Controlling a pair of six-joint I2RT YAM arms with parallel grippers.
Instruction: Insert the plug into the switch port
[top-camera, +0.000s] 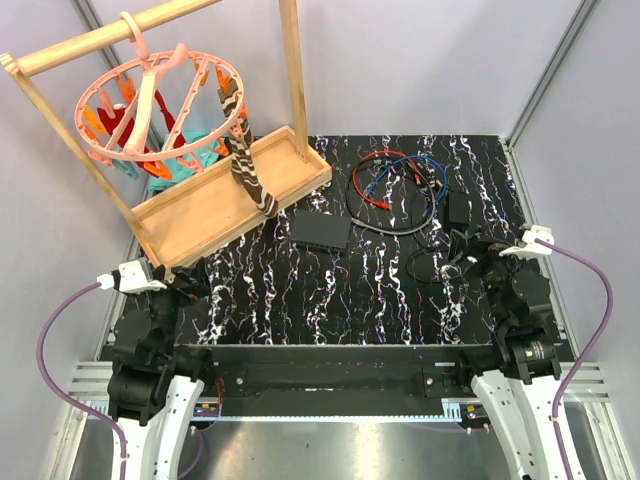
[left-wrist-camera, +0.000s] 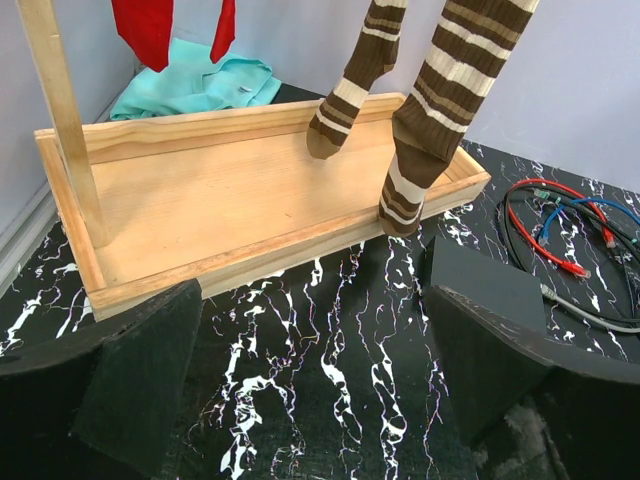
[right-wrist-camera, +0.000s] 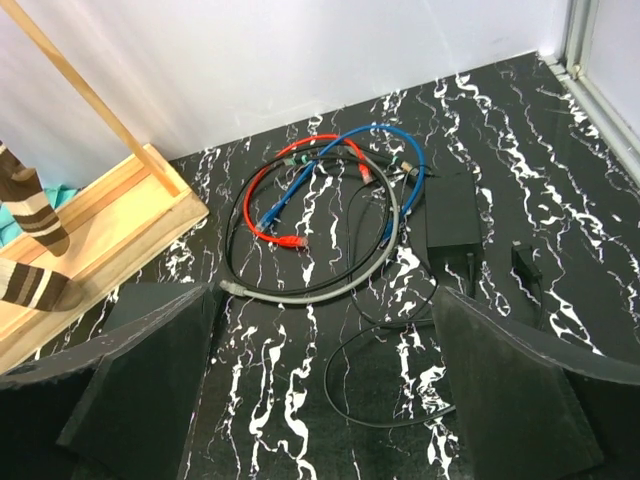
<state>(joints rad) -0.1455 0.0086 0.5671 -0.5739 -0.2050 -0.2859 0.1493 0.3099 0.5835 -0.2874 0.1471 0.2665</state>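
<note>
We note the left gripper (left-wrist-camera: 312, 300) with its jaws spread wide and nothing between them, hanging above the black marbled table (left-wrist-camera: 330, 400) just in front of the wooden tray (left-wrist-camera: 230, 200), where two brown striped socks (left-wrist-camera: 420, 150) dangle. The right gripper (right-wrist-camera: 322, 295) is likewise fully released, empty and touching nothing we can see. It sits over the thin black cord (right-wrist-camera: 385, 385) that runs from the adapter block (right-wrist-camera: 452, 215). The switch (top-camera: 320, 231) lies flat on the table near the tray's front corner, between the two arms and well apart from both. We cannot make out its ports from the top view. To its right sits a loose coil of cables: red cable (right-wrist-camera: 262, 205), blue cable (right-wrist-camera: 380, 135) and grey cable (right-wrist-camera: 385, 250). The grey one ends in a plug (right-wrist-camera: 228, 287) lying on the table near the switch, not inserted.
</note>
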